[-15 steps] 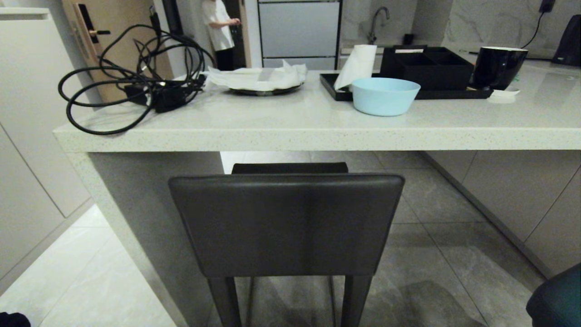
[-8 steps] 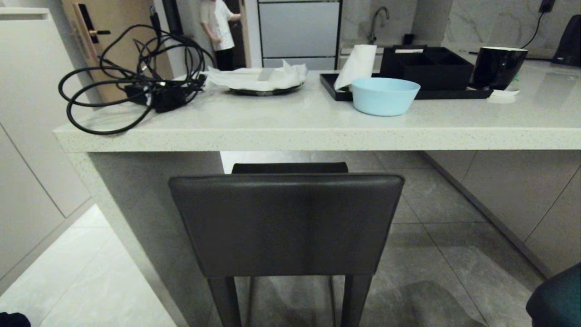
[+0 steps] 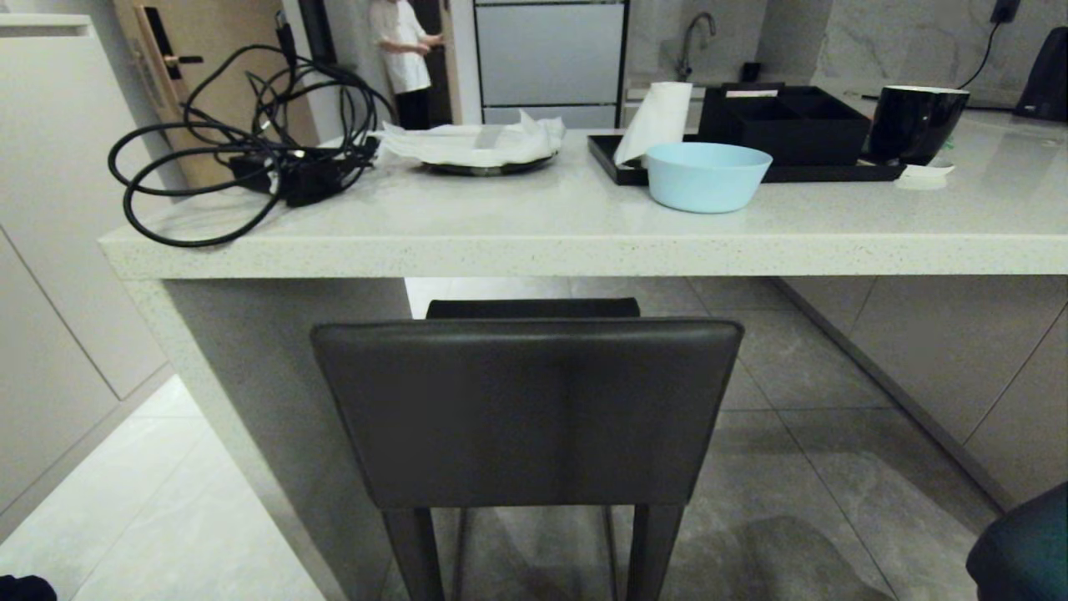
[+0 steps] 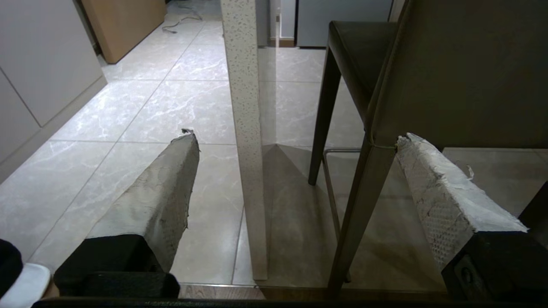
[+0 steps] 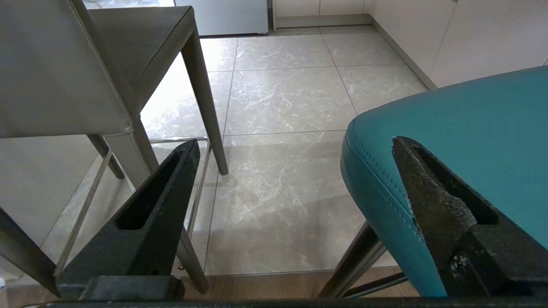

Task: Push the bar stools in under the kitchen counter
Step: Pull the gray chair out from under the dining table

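Observation:
The dark grey-brown bar stool (image 3: 526, 413) stands right in front of me, square backrest toward me and seat reaching under the kitchen counter (image 3: 584, 246). A corner of the teal bar stool (image 3: 1022, 551) shows at the lower right, out from the counter. Neither gripper shows in the head view. My left gripper (image 4: 296, 137) hangs low and open by the grey stool's rear leg (image 4: 364, 201) and the counter's side panel (image 4: 244, 128). My right gripper (image 5: 295, 142) is open and empty over the floor, between the grey stool (image 5: 55, 72) and the teal stool (image 5: 462, 128).
On the counter lie a black cable bundle (image 3: 250, 142), a plate with paper towels (image 3: 480, 146), a light blue bowl (image 3: 707, 175), a black tray (image 3: 751, 146) and a black cup (image 3: 916, 123). White cabinets (image 3: 50, 250) flank the left. A person (image 3: 405, 58) stands far back.
The person in the far doorway has shifted a little. The grey stool, the counter and the view itself have kept still.

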Robot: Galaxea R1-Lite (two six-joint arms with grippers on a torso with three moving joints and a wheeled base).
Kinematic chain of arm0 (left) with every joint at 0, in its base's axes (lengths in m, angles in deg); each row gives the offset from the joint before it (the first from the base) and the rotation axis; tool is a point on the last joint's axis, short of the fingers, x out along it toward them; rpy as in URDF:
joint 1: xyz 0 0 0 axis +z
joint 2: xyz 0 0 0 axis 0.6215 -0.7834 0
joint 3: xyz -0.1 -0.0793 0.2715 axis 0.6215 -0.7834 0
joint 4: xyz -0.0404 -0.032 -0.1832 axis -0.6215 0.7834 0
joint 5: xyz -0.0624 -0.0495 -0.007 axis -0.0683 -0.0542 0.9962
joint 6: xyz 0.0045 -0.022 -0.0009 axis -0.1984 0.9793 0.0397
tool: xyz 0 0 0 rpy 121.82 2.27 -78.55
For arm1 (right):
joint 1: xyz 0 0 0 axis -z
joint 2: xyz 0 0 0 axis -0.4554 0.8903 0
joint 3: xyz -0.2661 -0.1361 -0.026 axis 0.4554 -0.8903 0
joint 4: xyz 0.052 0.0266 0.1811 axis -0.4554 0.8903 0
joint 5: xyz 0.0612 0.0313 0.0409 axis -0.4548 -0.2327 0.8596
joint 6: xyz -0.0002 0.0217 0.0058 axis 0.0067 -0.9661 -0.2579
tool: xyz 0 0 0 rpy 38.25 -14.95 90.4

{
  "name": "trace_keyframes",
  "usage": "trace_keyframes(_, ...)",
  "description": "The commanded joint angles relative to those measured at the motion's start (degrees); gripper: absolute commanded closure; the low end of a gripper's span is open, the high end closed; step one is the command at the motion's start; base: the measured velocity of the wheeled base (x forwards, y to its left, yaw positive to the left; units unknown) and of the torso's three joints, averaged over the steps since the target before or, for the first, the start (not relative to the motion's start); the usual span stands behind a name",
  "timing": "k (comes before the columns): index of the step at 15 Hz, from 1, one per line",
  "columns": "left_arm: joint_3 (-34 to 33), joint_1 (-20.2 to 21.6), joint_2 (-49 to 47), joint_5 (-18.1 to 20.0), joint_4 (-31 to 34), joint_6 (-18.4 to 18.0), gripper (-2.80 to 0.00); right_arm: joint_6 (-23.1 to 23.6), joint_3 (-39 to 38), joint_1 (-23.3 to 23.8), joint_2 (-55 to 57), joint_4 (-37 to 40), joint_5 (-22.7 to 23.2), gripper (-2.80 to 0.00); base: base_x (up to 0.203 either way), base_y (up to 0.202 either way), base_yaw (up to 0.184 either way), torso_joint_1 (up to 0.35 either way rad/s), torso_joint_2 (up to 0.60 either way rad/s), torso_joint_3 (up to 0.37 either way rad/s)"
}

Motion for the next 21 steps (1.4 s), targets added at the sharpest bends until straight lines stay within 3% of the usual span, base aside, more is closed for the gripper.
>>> trace_keyframes(1,-1.1,-0.1,0.0,0.0,0.0,0.1,-2.80,-0.1,0.0,0.0,0.1,0.0,0.1,-2.80,0.000,0.000,0.000,0.000,0.00,0.000)
trace_keyframes(12,-0.8,0.0,0.1,0.1,0.3,-0.7,-2.80,1.1,0.2,0.1,-0.1,0.0,0.6,-2.80,0.000,0.000,0.000,0.000,0.00,0.000)
trace_keyframes(14,3.2,0.0,-0.5,1.4,0.7,0.2,-2.80,1.0,1.7,0.0,0.2,0.2,0.9,-2.80,0.000,0.000,0.000,0.000,0.00,0.000)
trace_keyframes(16,12.6,0.0,-6.3,6.6,2.4,3.3,-2.80,-2.2,6.9,0.0,4.7,0.5,4.5,-2.80,0.000,0.000,0.000,0.000,0.00,0.000)
trace_keyframes(18,15.2,-0.7,-12.6,20.1,1.0,5.2,-2.80,-3.4,9.9,-0.3,13.2,-0.5,10.5,-2.80,0.000,0.000,0.000,0.000,0.00,0.000)
trace_keyframes(19,15.4,-1.9,-16.0,23.8,-1.6,5.5,-2.80,-3.7,10.6,-1.1,17.8,-2.4,12.5,-2.80,0.000,0.000,0.000,0.000,0.00,0.000)
trace_keyframes(21,15.6,-6.7,-24.8,27.0,-7.8,6.0,-2.80,-4.0,11.9,-4.2,28.1,-8.8,15.2,-2.80,0.000,0.000,0.000,0.000,0.00,0.000)
